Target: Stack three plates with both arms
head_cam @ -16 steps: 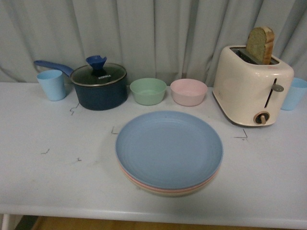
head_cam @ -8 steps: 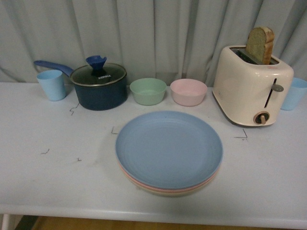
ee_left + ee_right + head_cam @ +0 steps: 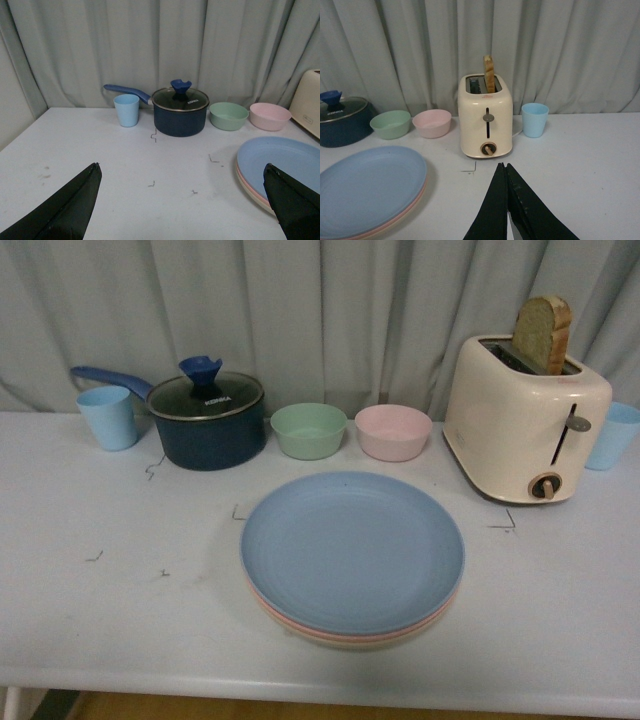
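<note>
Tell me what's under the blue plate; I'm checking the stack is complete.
Under the blue plate, a pink rim and a beige rim show at the near edge. The rest of both is covered.

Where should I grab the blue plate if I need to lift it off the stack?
Grip the blue plate by its thin raised rim at its left or right edge, coming in low from the side. It lies flat on the pink and beige plates, so only the overhanging rim gives the end effector fingers purchase.

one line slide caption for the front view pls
Blue plate tops the finished stack on the table, bowls and toaster behind.
</note>
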